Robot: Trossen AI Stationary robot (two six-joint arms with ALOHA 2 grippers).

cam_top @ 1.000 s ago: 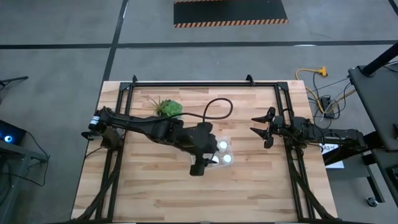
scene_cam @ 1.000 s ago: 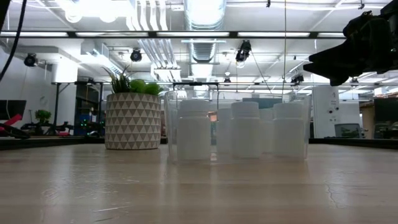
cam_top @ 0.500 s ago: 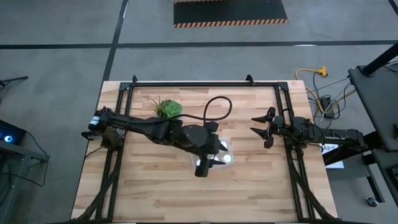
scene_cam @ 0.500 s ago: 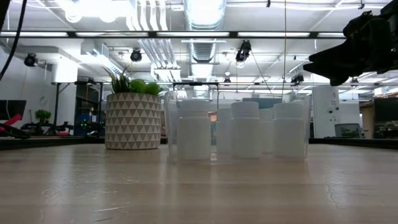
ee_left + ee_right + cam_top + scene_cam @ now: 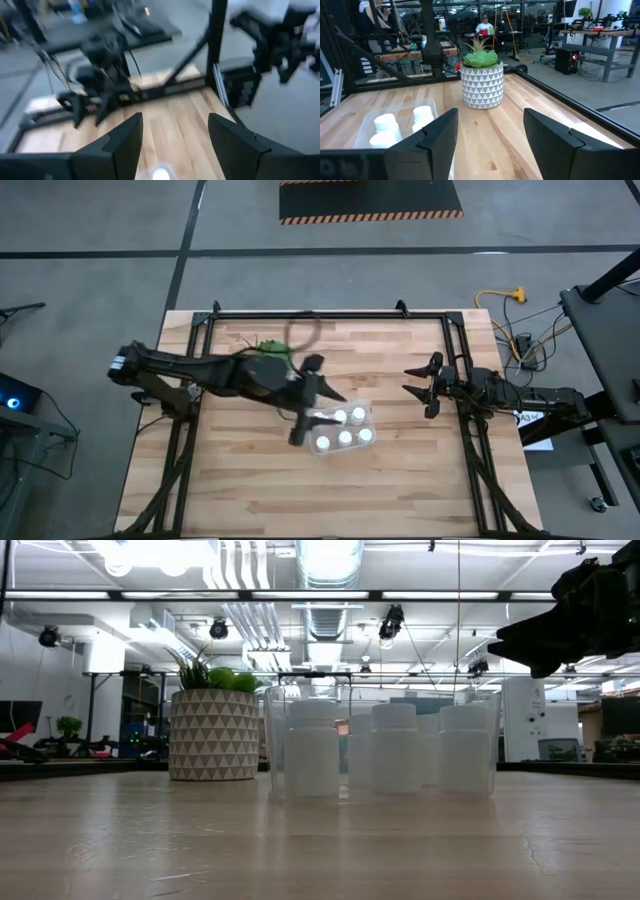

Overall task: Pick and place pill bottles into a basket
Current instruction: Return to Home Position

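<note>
Left gripper (image 5: 297,432): above table (image 5: 230,490), just beside left end of bin (image 5: 375,420), fingers spread wide, nothing held. Plant (image 5: 270,352): partly under left arm. Bin mid-table, white bottles (image 5: 344,438) standing inside, caps up. Right gripper (image 5: 412,383): near table's right edge, well apart from bin, fingers spread, empty.

Identify the pill bottles (image 5: 345,438) as white with white caps, and the basket (image 5: 275,720) as clear. You see a grey triangle pattern on the white pot (image 5: 212,735), green foliage (image 5: 480,58), and pale wood grain on the table (image 5: 400,480).
</note>
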